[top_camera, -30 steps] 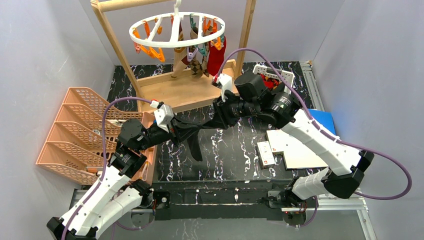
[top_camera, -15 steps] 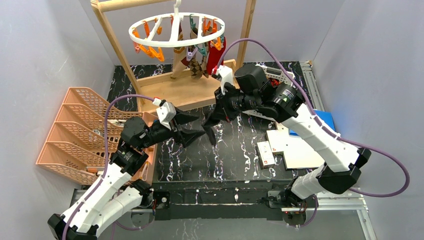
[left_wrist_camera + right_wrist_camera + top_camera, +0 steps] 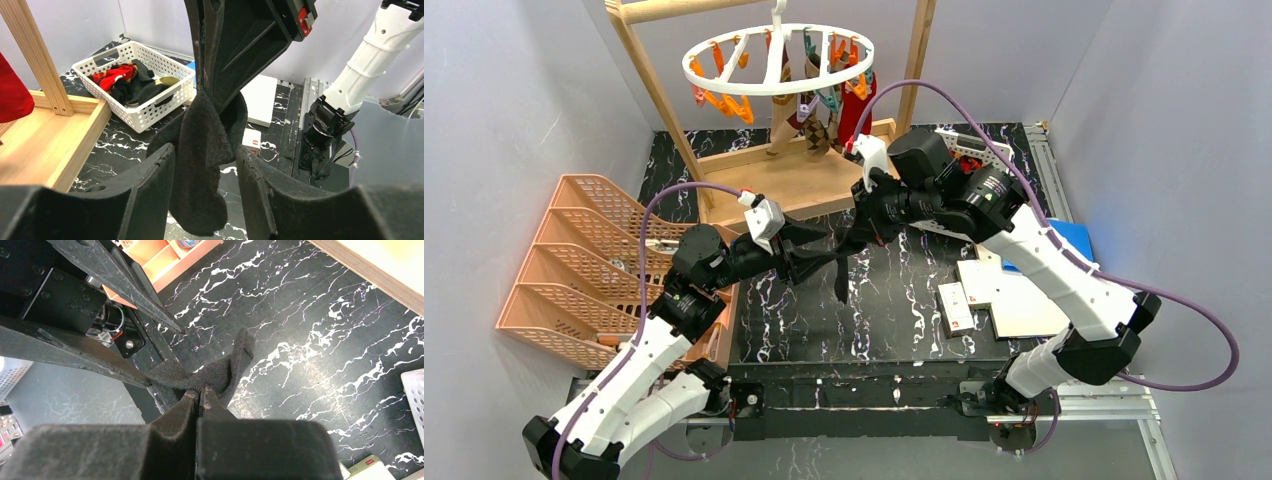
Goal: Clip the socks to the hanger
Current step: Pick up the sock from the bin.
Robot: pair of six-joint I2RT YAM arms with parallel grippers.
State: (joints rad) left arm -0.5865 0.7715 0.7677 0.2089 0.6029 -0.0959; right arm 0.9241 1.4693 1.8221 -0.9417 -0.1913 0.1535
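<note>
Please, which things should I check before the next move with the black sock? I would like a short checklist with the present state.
1. Right claw shut on the black sock: ok.
2. Left claw clear of the sock: not ok, its open fingers stand on both sides of it.
3. Sock hanging above the table: ok.
4. Empty clips on the hanger: ok, the orange clips at its left hold nothing.
5. Sock edge free for clipping: cannot tell, the fabric is bunched at the grip.

No readable text or numbers anywhere, red marking on small white box (image 3: pixel 955 307) too small to read
</note>
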